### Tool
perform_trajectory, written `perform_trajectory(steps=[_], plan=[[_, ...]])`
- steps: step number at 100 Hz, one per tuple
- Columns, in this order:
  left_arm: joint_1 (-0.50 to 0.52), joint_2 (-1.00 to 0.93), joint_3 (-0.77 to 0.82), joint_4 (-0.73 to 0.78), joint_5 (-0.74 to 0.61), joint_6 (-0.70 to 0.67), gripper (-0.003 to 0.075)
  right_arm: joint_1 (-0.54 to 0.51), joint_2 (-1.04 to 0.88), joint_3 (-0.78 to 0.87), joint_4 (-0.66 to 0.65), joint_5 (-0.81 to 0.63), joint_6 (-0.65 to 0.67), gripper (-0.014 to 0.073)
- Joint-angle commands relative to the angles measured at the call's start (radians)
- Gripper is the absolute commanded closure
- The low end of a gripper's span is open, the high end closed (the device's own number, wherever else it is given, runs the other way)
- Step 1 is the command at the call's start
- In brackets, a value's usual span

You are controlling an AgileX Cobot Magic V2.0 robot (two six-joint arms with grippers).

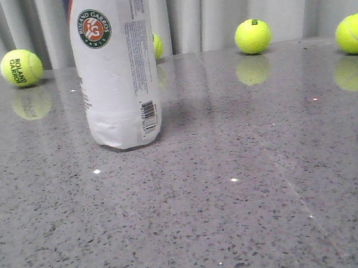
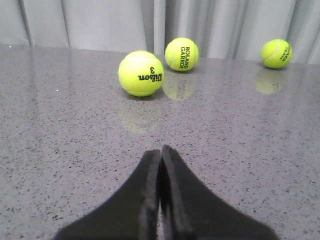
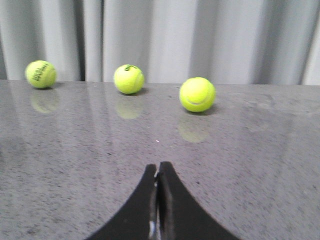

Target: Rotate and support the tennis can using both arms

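Note:
The tennis can [image 1: 115, 63] stands upright on the grey table [image 1: 250, 184], left of centre in the front view. Its white label shows the round Roland Garros logo [image 1: 94, 28] and a barcode [image 1: 149, 116] near the base. Its top is cut off by the frame. Neither gripper shows in the front view. My left gripper [image 2: 160, 150] is shut and empty, low over bare table. My right gripper [image 3: 158, 166] is also shut and empty, low over bare table. The can shows in neither wrist view.
Yellow-green tennis balls lie along the back by the grey curtain: one at the left [image 1: 20, 68], one half hidden behind the can [image 1: 158, 46], one right of centre [image 1: 252, 36], one at the far right [image 1: 355, 33]. A Wilson ball [image 2: 141, 73] lies ahead of the left gripper.

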Motion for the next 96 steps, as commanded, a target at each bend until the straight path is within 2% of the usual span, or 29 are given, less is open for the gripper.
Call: perform_trajectory(steps=[1, 26, 96], plan=[[0.0, -0.034, 0.044, -0.002, -0.08, -0.011, 0.074, -0.034, -0.017, -0.001, 0.003, -0.093, 0.002, 0.0662], [0.0, -0.034, 0.044, -0.002, -0.08, -0.011, 0.074, -0.055, -0.117, 0.0, 0.003, -0.012, 0.002, 0.0662], [0.0, -0.034, 0.044, -0.002, -0.08, -0.011, 0.074, -0.055, -0.117, 0.0, 0.003, -0.01, 0.002, 0.0662]])
